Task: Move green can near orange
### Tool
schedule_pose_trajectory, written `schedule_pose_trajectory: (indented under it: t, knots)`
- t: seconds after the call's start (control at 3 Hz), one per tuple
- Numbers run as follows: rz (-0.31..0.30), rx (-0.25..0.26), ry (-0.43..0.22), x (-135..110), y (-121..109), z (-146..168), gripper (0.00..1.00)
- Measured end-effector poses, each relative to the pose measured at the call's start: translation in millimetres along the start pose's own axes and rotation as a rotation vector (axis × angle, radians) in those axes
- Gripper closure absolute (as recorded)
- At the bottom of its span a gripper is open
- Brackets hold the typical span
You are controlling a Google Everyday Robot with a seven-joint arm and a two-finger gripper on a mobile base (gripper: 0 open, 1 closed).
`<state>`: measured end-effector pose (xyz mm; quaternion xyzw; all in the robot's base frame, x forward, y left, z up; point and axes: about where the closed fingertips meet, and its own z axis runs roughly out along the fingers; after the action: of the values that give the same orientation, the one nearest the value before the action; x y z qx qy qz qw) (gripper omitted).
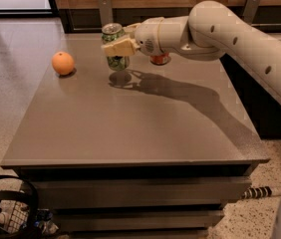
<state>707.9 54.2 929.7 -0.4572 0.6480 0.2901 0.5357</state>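
The end effector [114,46] is clamped on the cylindrical green can [116,61] above the smooth bench [130,128]; the round orange [63,62] lies beyond its fingertips.

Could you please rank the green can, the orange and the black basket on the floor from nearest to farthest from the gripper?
1. Green can, held in the gripper above the table.
2. Orange, on the table, left in the view.
3. Black basket, on the floor at lower left.
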Motion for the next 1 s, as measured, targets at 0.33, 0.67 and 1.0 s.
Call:
schedule_pose_trajectory:
  t: [0.33, 0.67, 1.0]
  knots:
    - [-0.007, -0.027, -0.010, -0.3, -7.5, 34.8, 1.00]
    - [-0.003, -0.036, -0.005, -0.3, -10.5, 58.2, 1.00]
    - [0.023, -0.019, 0.014, 1.4, -10.9, 76.1, 1.00]
